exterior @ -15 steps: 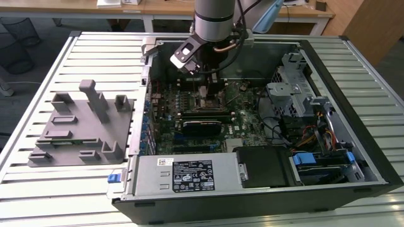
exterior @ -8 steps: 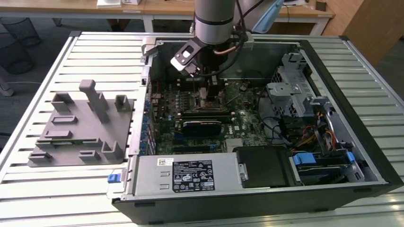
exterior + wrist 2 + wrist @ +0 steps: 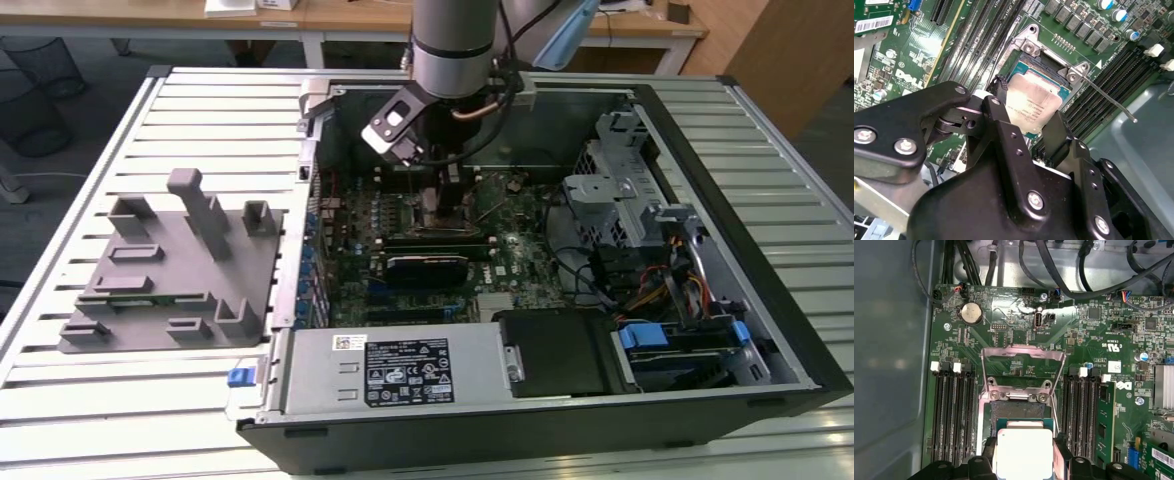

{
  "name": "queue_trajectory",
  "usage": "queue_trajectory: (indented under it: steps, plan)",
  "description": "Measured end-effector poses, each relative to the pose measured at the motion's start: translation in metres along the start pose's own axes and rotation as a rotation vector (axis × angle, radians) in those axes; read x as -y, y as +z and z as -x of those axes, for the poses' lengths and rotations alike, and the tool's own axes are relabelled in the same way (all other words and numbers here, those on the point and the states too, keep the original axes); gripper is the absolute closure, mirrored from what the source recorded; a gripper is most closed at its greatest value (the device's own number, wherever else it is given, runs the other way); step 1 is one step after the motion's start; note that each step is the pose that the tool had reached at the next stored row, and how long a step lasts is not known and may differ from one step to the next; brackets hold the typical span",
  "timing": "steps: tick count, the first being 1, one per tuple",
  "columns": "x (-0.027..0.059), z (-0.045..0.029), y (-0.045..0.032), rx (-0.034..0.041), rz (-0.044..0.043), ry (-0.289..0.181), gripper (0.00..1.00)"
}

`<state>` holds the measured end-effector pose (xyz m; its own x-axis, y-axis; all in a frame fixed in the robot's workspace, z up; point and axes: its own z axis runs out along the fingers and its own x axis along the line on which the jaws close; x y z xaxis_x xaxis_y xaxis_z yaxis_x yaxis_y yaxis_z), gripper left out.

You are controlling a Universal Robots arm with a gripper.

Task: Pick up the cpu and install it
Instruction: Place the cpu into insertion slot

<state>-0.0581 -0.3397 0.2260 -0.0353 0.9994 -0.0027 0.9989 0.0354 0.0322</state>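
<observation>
The cpu (image 3: 1033, 104) is a flat square chip with a silvery top, and my gripper (image 3: 1029, 109) is shut on it, one black finger against each of two opposite sides. It hangs just above the open motherboard socket (image 3: 1050, 75), partly covering it. In the first wrist view the cpu (image 3: 1024, 452) sits between the fingers (image 3: 989, 452) over the socket (image 3: 1019, 412), whose load plate (image 3: 1021, 357) stands raised. In the exterior view the gripper (image 3: 447, 200) reaches down into the computer case (image 3: 694, 130) over the socket (image 3: 447, 228).
The thin socket lever (image 3: 1109, 100) sticks out beside the socket. Memory slots (image 3: 951, 410) flank it on both sides. A grey fixture tray (image 3: 174, 270) lies on the slatted table at the exterior view's left. The power supply (image 3: 387, 370) and drive cage (image 3: 627, 200) crowd the case.
</observation>
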Motion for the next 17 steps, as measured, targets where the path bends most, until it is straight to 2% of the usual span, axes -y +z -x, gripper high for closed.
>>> queue_trajectory:
  steps: [4, 17]
  plan:
    - [-0.0003, 0.0000, 0.0046, 0.0001, 0.0000, 0.008, 0.47]
    - [-0.0003, -0.0003, 0.0123, 0.0008, 0.0000, 0.028, 0.47]
